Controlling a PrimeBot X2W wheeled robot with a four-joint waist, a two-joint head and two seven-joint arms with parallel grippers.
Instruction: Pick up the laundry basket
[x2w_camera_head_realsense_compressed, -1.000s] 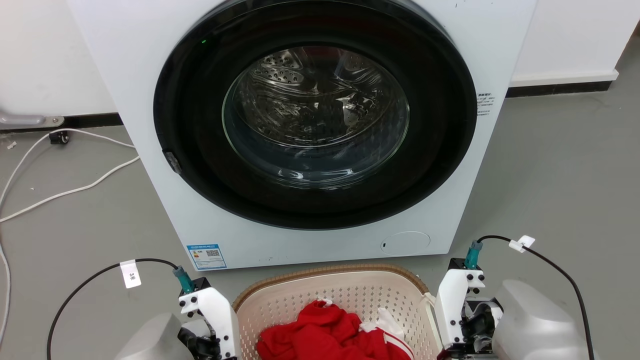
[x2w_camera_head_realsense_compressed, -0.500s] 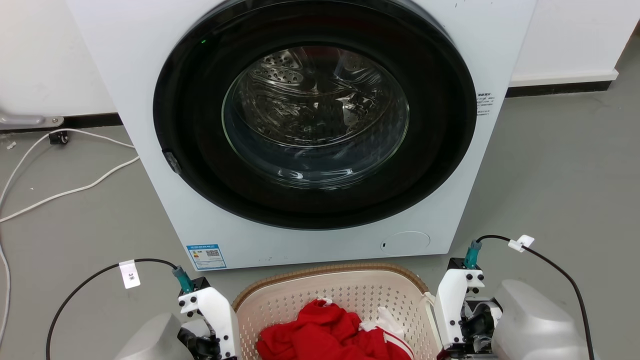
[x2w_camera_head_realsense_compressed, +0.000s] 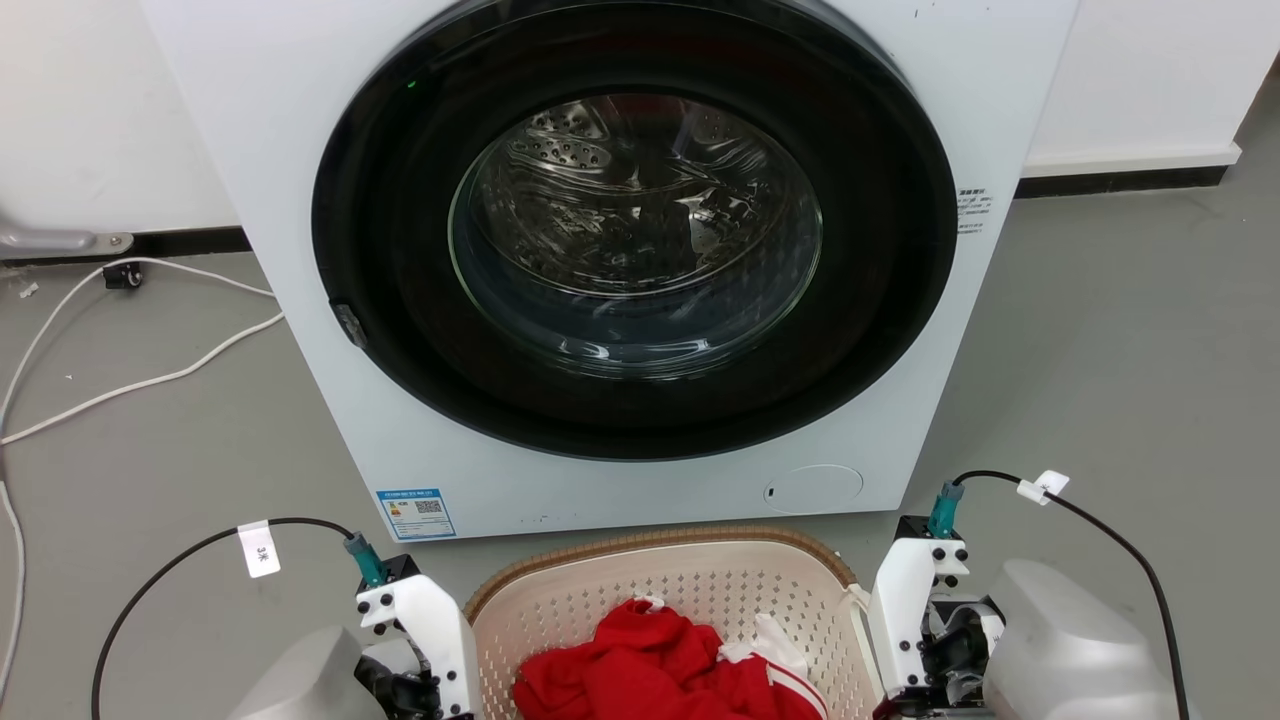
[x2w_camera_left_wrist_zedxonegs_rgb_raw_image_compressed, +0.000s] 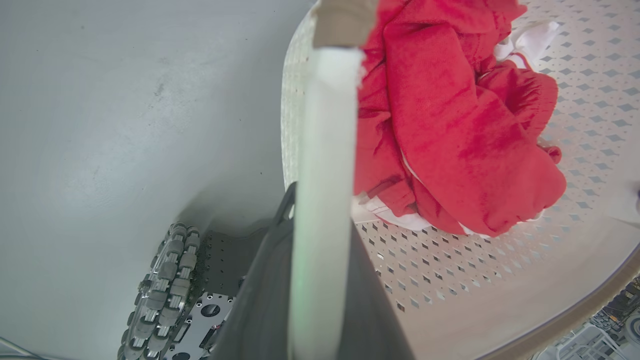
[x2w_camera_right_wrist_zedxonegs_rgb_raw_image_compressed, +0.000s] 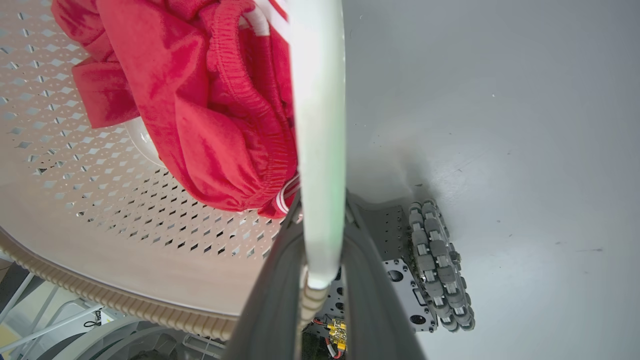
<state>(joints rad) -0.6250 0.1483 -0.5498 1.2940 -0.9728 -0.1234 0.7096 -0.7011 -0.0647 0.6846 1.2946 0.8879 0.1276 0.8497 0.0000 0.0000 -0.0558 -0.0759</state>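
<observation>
The laundry basket is sitting low, right in front of the washing machine, between the two arms. Red clothes are lying inside it. The left gripper is pinching the basket's white side handle between its two dark fingers. The right gripper is pinching the other white handle the same way. I cannot tell if the basket is touching the gray floor.

cream basket, brn rim, red clothes

White screwed wrist brackets, teal plugs, tagged black cables, seemingly silver forearms, dark end effector fingers.
</observation>
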